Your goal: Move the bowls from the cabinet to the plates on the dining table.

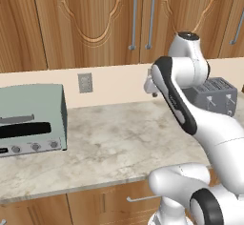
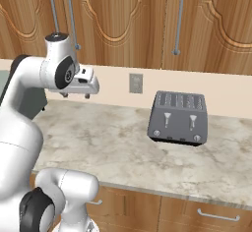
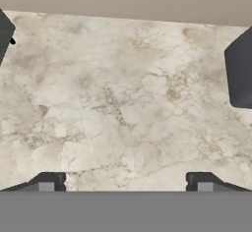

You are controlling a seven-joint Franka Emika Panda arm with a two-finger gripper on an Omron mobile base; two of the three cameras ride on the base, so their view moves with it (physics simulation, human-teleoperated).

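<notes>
My pincer (image 3: 125, 179) hangs over bare marble counter (image 2: 113, 142), jaws spread wide, holding nothing. On the counter, the toaster (image 2: 178, 118) stands at two o'clock from it and the toaster oven (image 1: 29, 120) at ten. Farthest, at twelve above the wall, the cabinet (image 1: 95, 19) has its doors shut.

No readable text or labels; the toaster oven (image 1: 31, 121) panel is perhaps too blurred

The cabinet (image 1: 95, 24) of brown wood is hanging above and behind the pincer, its carved doors standing closed, silver bar handles (image 1: 134, 19) running vertically.
</notes>
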